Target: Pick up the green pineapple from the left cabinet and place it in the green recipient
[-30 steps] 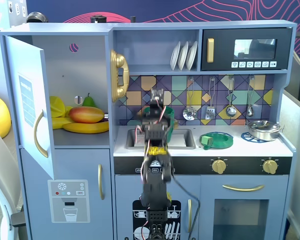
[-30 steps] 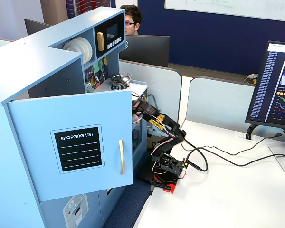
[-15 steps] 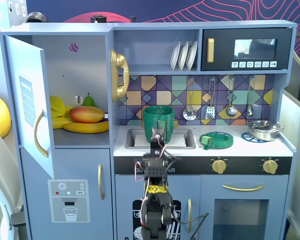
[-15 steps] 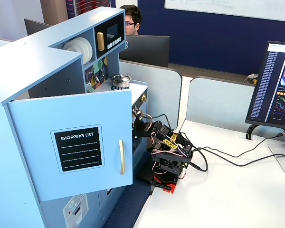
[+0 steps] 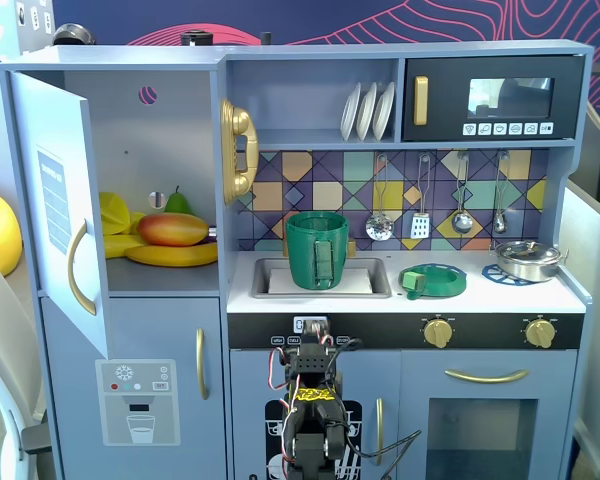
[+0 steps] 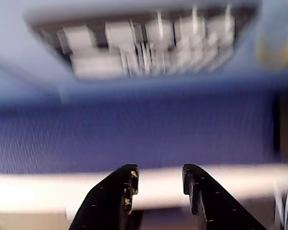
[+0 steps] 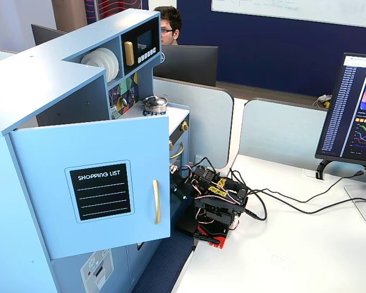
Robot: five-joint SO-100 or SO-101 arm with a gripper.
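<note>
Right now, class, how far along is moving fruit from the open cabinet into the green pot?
Done: the left cabinet door stands open. In hand: nothing; the gripper is open, empty. Left: pick and place; the green recipient stands in the sink, and no green pineapple shows among the fruit.

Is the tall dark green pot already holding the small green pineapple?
Cannot tell; in a fixed view the tall dark green pot stands in the sink with its inside hidden, and no pineapple is visible anywhere.

White desk (image 7: 293, 244), grey partitions (image 7: 280, 134), navy wall (image 7: 262, 43); dark, perhaps carpeted, floor.
</note>
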